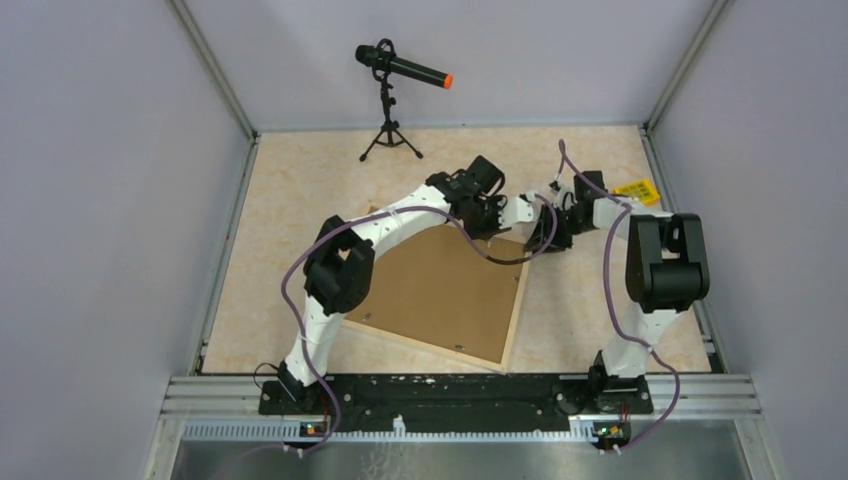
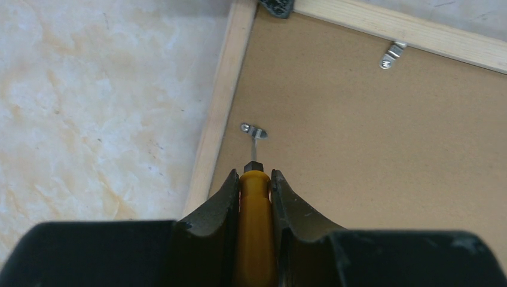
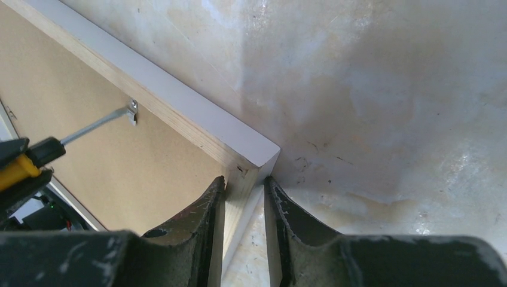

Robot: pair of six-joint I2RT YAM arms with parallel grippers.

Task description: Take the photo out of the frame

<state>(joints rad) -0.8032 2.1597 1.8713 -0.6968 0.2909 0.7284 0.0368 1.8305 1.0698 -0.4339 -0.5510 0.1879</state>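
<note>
The marbled worktop [image 1: 290, 210] carries the frame [image 1: 440, 290], which lies face down and askew with its brown backing board [image 2: 370, 149] upward inside the pale wood rim. The photo is not visible; presumably it lies under that board. The right fingers [image 3: 206, 221] pinch the rim at its far right corner, one inside and one outside. The left fingers [image 2: 222, 200] are clamped on an orange-handled screwdriver [image 2: 255, 227], whose tip meets a small metal tab [image 2: 254, 130] beside the rim. Another tab [image 2: 391, 55] sits on the adjoining side. The frame looks stiff and broad, and is best held by its rim. The photo is likely thin, limp and easily creased. Once the tabs turn aside and the board lifts, take it by a bare edge.
</note>
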